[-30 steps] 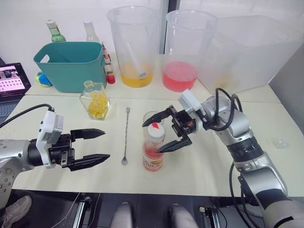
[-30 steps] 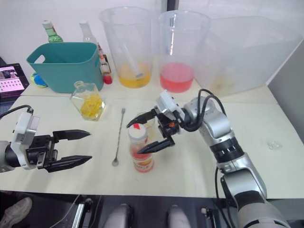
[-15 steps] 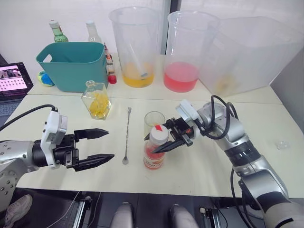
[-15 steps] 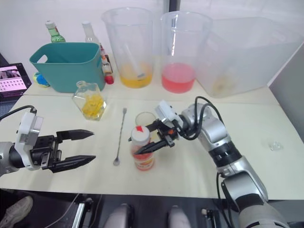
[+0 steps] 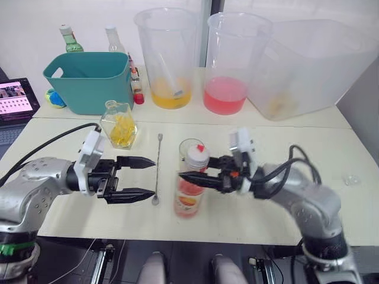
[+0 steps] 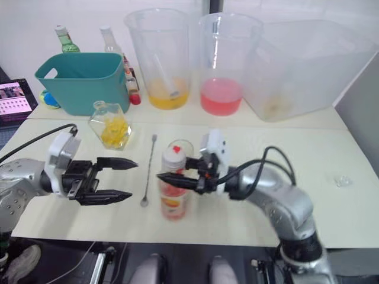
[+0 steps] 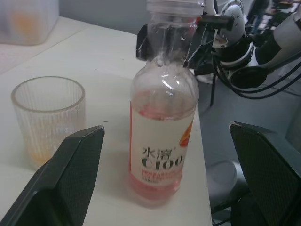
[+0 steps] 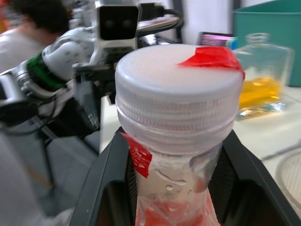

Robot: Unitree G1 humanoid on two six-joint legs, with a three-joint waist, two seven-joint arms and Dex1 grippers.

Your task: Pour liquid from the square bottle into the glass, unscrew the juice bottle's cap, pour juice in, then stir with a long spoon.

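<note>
We look down on a pale table (image 5: 284,210); at centre frame stands the juice bottle (image 5: 189,192), upright, pink liquid up to its shoulder, orange-and-white label facing us; its cap (image 5: 196,155), white w/ a red band, is on.

The right gripper (image 5: 194,177) comes in from the right of the frame, its two black fingers lying either side of the bottle's neck just under the cap; in the right wrist view the fingers (image 8: 106,179) flank the neck closely, so it looks closed on the bottle, tho' we can't tell how firm the contact is.

The left gripper (image 5: 147,176) sits left of centre, fingers spread wide, holding nothing, tips pointing at the bottle; in the left wrist view the bottle stands between the fingers but apart from them.

The glass (image 5: 190,149) stands just behind the bottle, partly hidden by it; the long spoon (image 5: 157,168) lies flat on the table between left gripper and bottle, bowl end nearer us.

The square bottle (image 5: 118,125) w/ yellow contents stands upper left of centre, in front of a teal bin (image 5: 89,80); two big clear beakers (image 5: 169,56) along the top edge hold yellow and pink liquid.
</note>
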